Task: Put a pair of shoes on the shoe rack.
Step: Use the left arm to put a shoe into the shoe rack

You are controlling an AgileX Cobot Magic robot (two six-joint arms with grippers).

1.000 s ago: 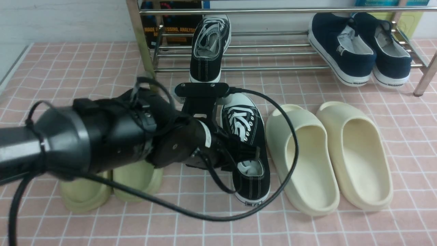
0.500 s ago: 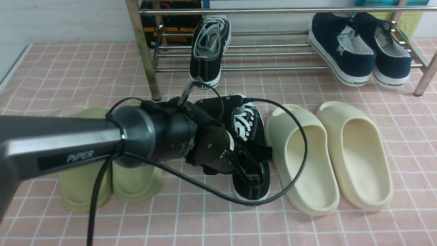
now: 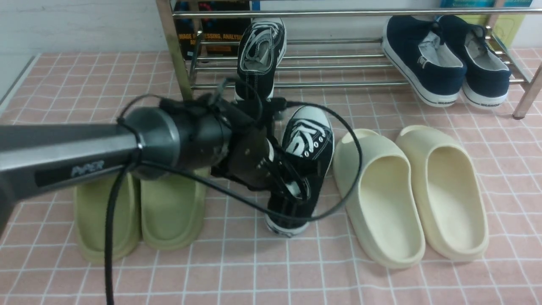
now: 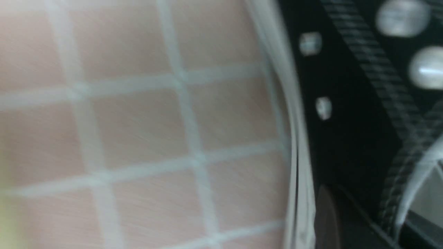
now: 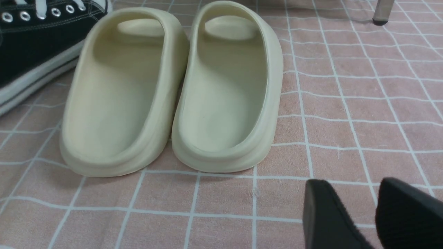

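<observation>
At six o'clock from the shoe rack, my left gripper clamps a tilted black canvas sneaker; my right gripper hangs open.

- Floor covering: pink cloth printed with a grid of thin white lines; faint wrinkles show in the right wrist view.
- Rear wall: plain white, meeting the cloth along a straight edge.
- Left margin: a pale grey strip bordering the cloth at an angle.
- Shoe rack: chrome bars between upright posts, standing on the cloth against the wall; one post foot rests on the pink grid.
- Behind the rack: a dark book with orange lettering, and a yellow-green panel.
- Light: even and diffuse, with soft shadows and a dull sheen on the chrome.
</observation>
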